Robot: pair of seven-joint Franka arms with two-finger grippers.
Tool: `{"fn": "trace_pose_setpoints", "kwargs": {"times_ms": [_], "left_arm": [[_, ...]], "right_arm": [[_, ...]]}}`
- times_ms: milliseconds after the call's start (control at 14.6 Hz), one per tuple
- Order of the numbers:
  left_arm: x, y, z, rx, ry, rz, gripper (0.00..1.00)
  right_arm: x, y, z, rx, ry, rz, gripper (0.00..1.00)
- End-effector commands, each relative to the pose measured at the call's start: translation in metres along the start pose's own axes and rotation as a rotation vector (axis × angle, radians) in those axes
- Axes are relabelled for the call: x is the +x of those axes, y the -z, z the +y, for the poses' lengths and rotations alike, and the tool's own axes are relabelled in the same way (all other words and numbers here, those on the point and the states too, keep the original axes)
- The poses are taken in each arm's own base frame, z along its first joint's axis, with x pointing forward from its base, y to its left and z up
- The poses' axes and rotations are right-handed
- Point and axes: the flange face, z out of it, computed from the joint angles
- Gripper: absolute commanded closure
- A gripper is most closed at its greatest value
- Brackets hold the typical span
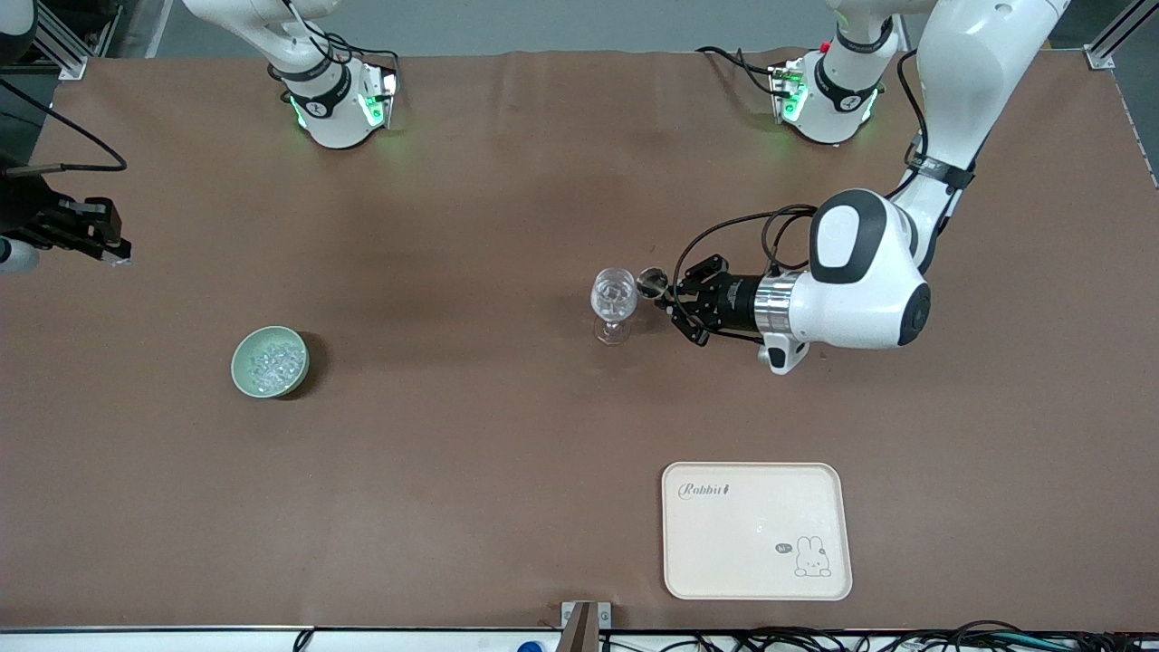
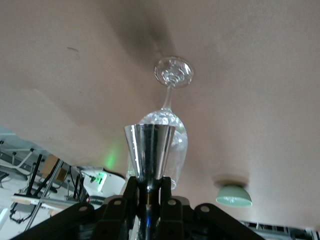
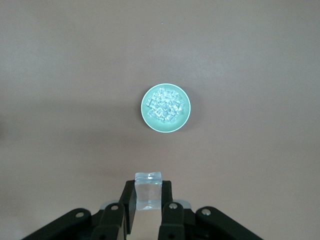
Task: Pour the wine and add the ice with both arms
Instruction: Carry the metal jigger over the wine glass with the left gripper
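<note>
Left gripper (image 1: 668,294) is clamped on a small metal cup (image 1: 651,282), turned on its side with its mouth at the rim of the wine glass (image 1: 614,295). In the left wrist view the cup (image 2: 149,150) sits right in front of the glass bowl (image 2: 167,134), touching or nearly touching; can't tell which. The glass stands upright mid-table, with glinting clear content in the bowl; whether that is liquid or ice I can't tell.

Right gripper (image 1: 107,249) hangs over the table's right-arm end, at about 10 o'clock from the green bowl (image 1: 270,361), well apart from it. Its fingers (image 3: 129,200) are clenched on one clear ice cube (image 3: 148,191).

The rest of the ice (image 1: 272,360) is piled in the green bowl. A cream tray (image 1: 757,531) with a rabbit print sits at about 5 o'clock from the glass, near the front edge.
</note>
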Motion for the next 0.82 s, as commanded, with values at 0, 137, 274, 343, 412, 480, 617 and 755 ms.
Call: {"fn": "trace_pose_setpoints", "kwargs": {"times_ms": [0,137,274,343,412,480,617,755], "left_arm": [[-0.019,-0.007,-0.005,-0.004,0.005,0.053,0.99],[-0.025,-0.009,-0.006,-0.006,0.016,0.099,0.99],[-0.036,-0.015,-0.005,-0.006,0.034,0.161,0.99],[-0.038,-0.015,-0.004,-0.011,0.044,0.181,0.99],[-0.041,-0.015,-0.003,-0.015,0.052,0.19,0.99],[-0.048,-0.022,-0.005,-0.008,0.049,0.202,0.99],[-0.056,-0.032,-0.008,0.0,0.049,0.247,0.99],[-0.059,-0.037,-0.006,-0.004,0.059,0.294,0.99]], "right_arm": [[-0.002,0.002,-0.001,0.013,-0.01,0.0,0.92],[-0.003,0.003,-0.001,0.013,-0.01,-0.001,0.92],[-0.003,0.004,-0.001,0.013,-0.012,0.0,0.92],[-0.003,0.004,-0.002,0.013,-0.01,-0.001,0.92],[-0.003,0.004,-0.001,0.013,-0.012,-0.001,0.92],[-0.003,0.004,-0.001,0.013,-0.012,-0.001,0.92],[-0.003,0.004,-0.002,0.013,-0.01,0.0,0.92],[-0.003,0.003,-0.001,0.013,-0.012,-0.001,0.92]]}}
